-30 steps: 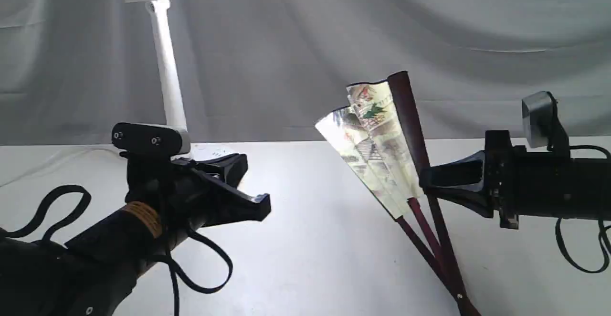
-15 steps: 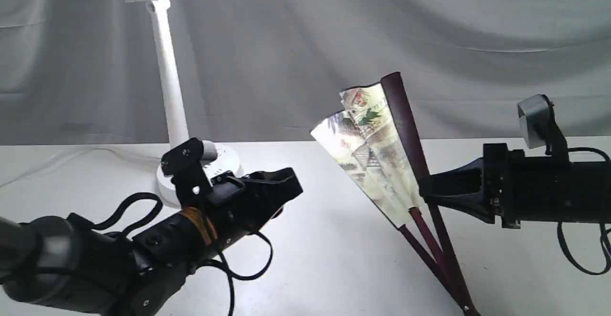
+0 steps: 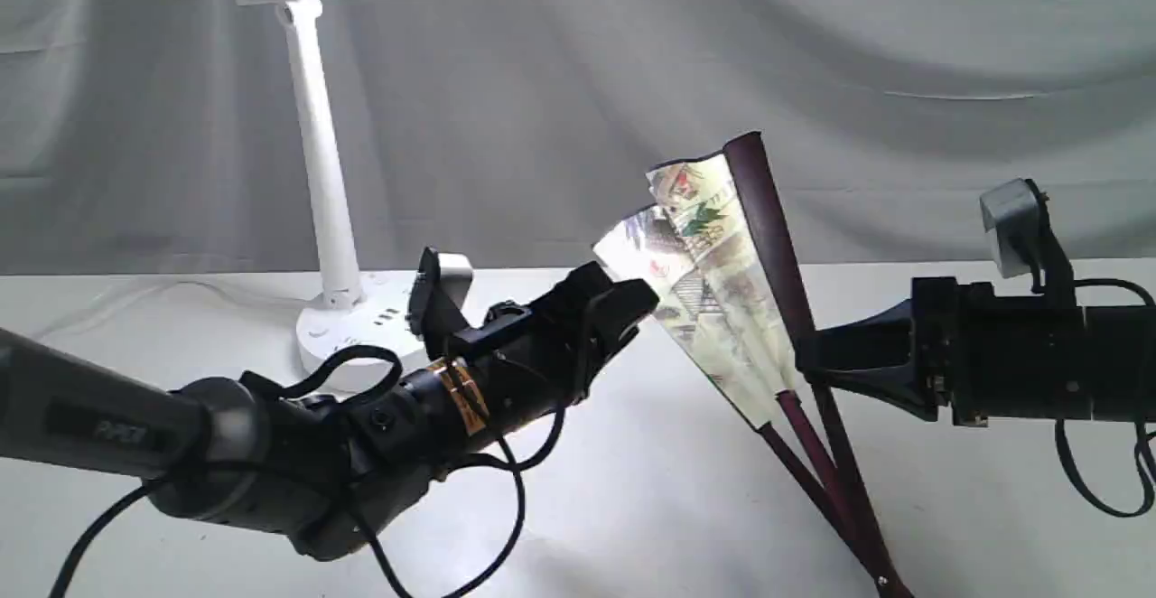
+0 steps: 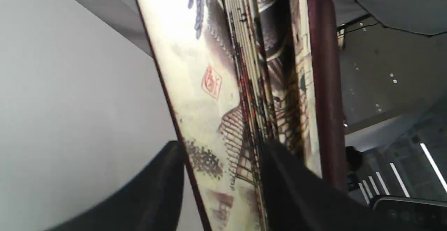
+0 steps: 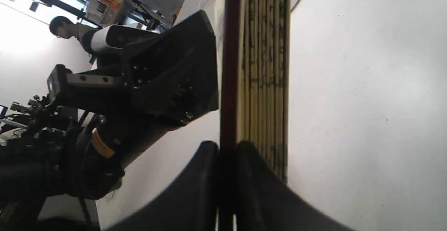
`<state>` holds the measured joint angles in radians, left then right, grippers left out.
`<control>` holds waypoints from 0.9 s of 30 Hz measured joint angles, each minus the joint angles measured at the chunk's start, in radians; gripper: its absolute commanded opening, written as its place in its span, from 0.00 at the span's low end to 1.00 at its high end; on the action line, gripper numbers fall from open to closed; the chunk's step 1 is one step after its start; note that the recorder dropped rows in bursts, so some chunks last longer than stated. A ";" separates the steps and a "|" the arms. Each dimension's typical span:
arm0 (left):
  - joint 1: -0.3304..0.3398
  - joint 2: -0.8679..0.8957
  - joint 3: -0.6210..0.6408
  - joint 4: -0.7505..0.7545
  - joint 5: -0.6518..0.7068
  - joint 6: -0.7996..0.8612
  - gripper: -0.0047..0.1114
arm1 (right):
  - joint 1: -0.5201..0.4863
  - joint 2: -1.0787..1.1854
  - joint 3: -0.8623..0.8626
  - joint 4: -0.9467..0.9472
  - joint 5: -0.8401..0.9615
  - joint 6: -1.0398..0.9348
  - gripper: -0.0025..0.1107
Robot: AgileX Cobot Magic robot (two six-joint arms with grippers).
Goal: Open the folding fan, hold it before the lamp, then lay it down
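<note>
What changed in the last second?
The left gripper swung up and across to the folding fan; its open jaws now straddle the fan's free edge, not yet closed. The right gripper stayed shut on the maroon guard, the fan stayed partly spread, and the lamp did not move.

Feed from my left gripper (image 4: 223, 147): both black fingers (image 4: 300, 192) spread wide, with the folding fan (image 4: 195, 119) standing between them. One fingertip sits at the leaf's dark edge; the other overlaps the packed pleats. I can see painted tiled roofs and a red seal stamp (image 4: 211, 83). The maroon guard (image 4: 324, 84) runs beyond the pleats, and the white table (image 4: 70, 102) lies behind.
</note>
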<state>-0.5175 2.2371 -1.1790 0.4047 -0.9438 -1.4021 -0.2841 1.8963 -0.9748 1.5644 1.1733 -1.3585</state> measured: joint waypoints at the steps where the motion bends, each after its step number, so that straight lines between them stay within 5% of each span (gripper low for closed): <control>1: 0.000 0.015 -0.012 0.007 -0.016 -0.027 0.36 | 0.000 0.002 0.000 0.000 0.000 0.000 0.02; 9: 0.025 0.119 -0.070 0.027 -0.200 -0.142 0.36 | 0.000 0.002 0.000 0.002 0.000 -0.002 0.02; 27: 0.028 0.178 -0.138 0.049 -0.261 -0.193 0.36 | 0.052 0.002 0.000 0.024 0.000 0.000 0.02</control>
<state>-0.4899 2.4151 -1.3167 0.4536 -1.2047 -1.5953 -0.2322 1.8984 -0.9748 1.5879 1.1733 -1.3589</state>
